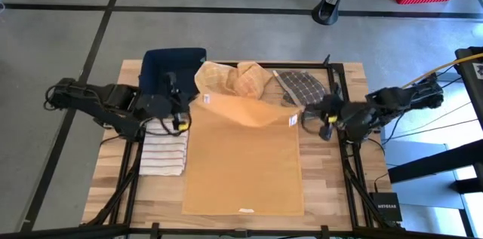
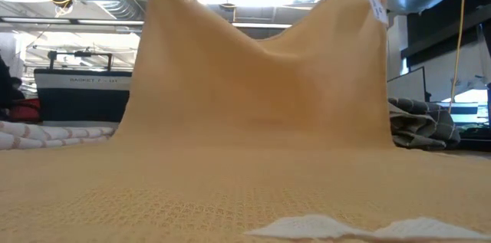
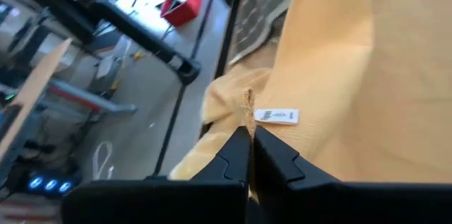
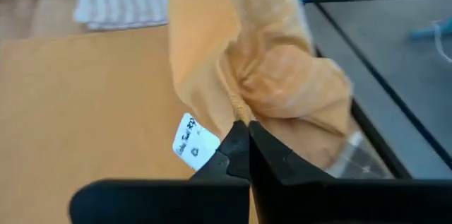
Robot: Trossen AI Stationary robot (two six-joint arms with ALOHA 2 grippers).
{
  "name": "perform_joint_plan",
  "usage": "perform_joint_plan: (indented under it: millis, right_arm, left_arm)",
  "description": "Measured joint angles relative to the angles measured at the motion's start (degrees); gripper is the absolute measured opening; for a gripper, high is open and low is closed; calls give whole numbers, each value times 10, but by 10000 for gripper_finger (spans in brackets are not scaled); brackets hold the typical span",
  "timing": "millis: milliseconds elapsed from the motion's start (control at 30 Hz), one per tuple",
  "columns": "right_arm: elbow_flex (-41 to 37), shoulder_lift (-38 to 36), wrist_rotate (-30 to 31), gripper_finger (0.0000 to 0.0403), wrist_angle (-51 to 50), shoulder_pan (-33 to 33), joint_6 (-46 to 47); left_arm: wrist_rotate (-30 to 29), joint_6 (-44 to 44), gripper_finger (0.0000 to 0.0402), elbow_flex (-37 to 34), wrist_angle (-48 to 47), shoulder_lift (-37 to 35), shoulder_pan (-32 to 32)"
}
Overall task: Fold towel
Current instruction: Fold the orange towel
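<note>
An orange towel (image 1: 243,160) lies spread on the wooden table, its far edge raised off the table. My left gripper (image 1: 183,111) is shut on the far left corner and my right gripper (image 1: 308,116) is shut on the far right corner. Each corner carries a small white tag (image 3: 277,116) (image 4: 193,145). In the low view the towel (image 2: 261,90) rises like a curtain from the near part lying flat, sagging in the middle of its top edge. My left gripper pinches the towel's far left corner (image 3: 248,104) between its two fingers, beside the white tag. The corner is lifted clear; the cloth hangs from it down to the table. My right gripper pinches the far right corner (image 4: 239,109) between its two fingers, next to the tag. That corner is lifted too, and the edge between both corners sags slack.
A folded striped white towel (image 1: 164,151) lies left of the orange one. A dark blue basket (image 1: 173,69) stands at the far left. A crumpled orange checked cloth (image 1: 230,79) and a dark checked cloth (image 1: 299,86) lie at the far edge.
</note>
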Motion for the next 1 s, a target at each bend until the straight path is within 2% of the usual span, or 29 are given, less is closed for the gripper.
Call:
perform_joint_plan:
  millis: [333, 600, 833, 1000]
  right_arm:
    - [0, 91, 22, 0, -21, 183, 164]
    - [0, 185, 21, 0, -53, 293, 320]
    - [0, 258, -11, 0, -53, 348, 404]
    - [0, 296, -28, 0, -17, 371, 420]
  left_arm:
    - [-2, -247, 1, 0, -141, 24, -157]
    - [-2, -370, 1, 0, -154, 115, -247]
    - [-2, -466, 1, 0, -150, 216, -302]
    - [-2, -511, 1, 0, -127, 277, -342]
